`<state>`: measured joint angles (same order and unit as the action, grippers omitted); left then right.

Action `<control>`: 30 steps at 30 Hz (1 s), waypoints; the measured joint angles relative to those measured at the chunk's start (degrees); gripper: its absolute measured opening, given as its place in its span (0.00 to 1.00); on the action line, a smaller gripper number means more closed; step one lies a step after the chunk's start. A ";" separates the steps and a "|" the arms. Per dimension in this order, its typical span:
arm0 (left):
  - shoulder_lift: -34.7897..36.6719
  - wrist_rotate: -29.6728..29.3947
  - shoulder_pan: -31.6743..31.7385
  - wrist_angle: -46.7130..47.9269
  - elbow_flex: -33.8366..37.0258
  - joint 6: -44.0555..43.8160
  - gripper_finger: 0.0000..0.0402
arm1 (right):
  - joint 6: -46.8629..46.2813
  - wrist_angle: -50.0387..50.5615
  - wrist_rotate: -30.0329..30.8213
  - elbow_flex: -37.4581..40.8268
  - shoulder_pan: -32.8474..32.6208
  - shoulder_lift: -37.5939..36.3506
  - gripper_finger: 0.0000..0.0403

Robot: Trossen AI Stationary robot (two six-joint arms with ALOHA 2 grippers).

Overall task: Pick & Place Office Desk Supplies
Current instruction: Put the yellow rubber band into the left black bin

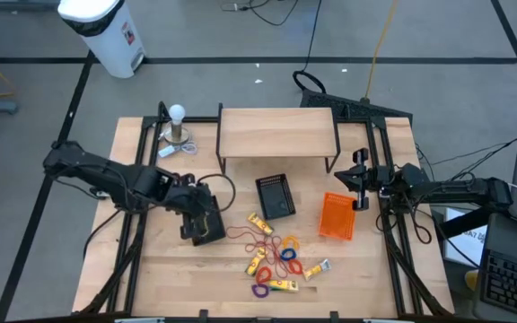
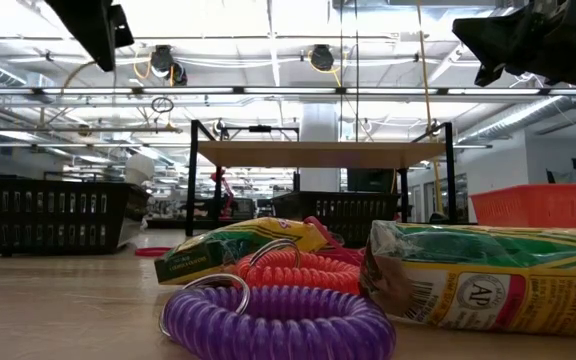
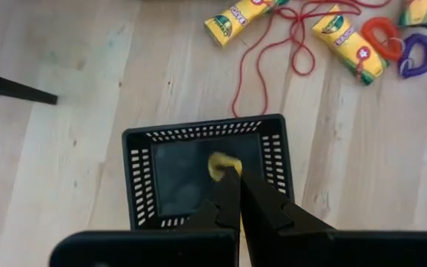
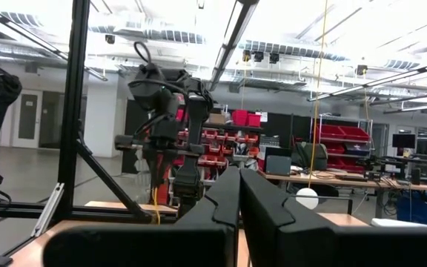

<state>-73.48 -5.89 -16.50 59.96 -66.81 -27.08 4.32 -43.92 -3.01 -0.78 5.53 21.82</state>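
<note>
Loose supplies lie at the table's near middle: yellow packets [image 1: 260,222], coiled loops in red, blue, orange and purple [image 1: 285,253], and thin red loops [image 3: 273,52]. The low view shows a purple coil [image 2: 278,322] and a yellow packet [image 2: 488,285] up close. My left gripper [image 1: 201,222] hangs over a small black basket [image 3: 199,130] left of the pile. It is shut on a small yellow loop [image 3: 219,163]. My right gripper [image 1: 359,184] waits shut, raised at the right side, holding nothing. My left gripper pinches the yellow loop [image 3: 217,165] between its two fingertips. The fingers slant steeply down from above. The loop sticks out past the tips and hangs clear over the basket's open inside.
A second black basket [image 1: 275,196] and an orange basket [image 1: 337,217] stand at the table's middle and right. Behind them stands a wooden shelf riser [image 1: 276,133]. A white ball-topped stand [image 1: 178,126] is at the far left. Bare wood lies at the near left.
</note>
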 joint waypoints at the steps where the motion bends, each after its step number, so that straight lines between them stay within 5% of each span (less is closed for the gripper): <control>1: -0.62 -0.11 -0.02 0.03 0.00 0.31 0.00 | 0.00 0.00 0.00 0.00 -0.01 0.00 0.01; 30: -13.79 4.44 -0.52 0.83 0.00 1.00 0.01 | -0.01 0.01 0.00 0.00 -0.01 0.00 0.01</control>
<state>-87.28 -1.45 -17.02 60.79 -66.81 -26.09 4.31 -43.92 -3.01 -0.78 5.52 21.82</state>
